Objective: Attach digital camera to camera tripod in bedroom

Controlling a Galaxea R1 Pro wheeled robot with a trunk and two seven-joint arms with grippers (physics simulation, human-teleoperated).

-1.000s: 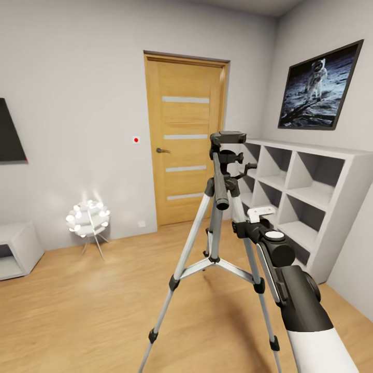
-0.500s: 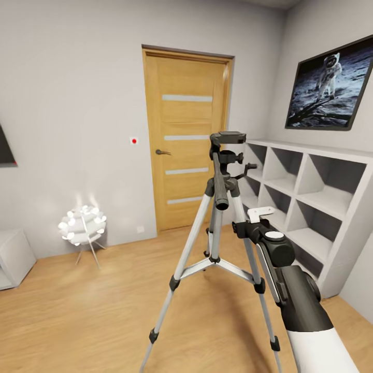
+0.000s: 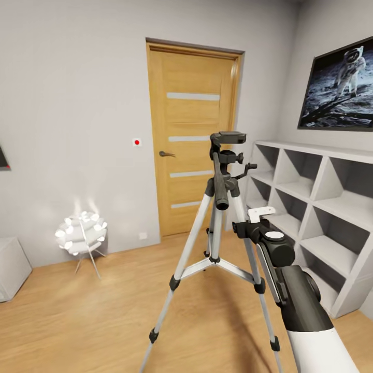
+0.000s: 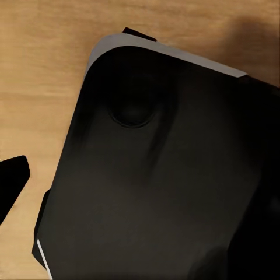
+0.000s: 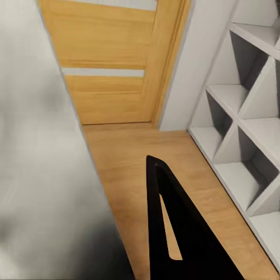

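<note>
view has moved toward the door; camera tripod [image 3: 217, 217] touches right hand [image 3: 246, 228].

camera tripod [image 3: 215, 228] feet cut off below, right arm's fingers [image 5: 175, 233] hidden behind a leg (tripod held)

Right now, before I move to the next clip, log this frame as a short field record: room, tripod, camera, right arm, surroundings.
room: wooden plank floor, pale walls, closed wooden door
tripod: camera tripod held upright by the right gripper before the door, legs spread, head bare, pan handle angled down toward the viewer
camera: no digital camera on the tripod head
right arm: extended beside the tripod's right leg; right gripper hard to read, but holding the tripod
surroundings: white shelf unit along the right wall, astronaut picture above it, lit globe floor lamp left of the door
</note>
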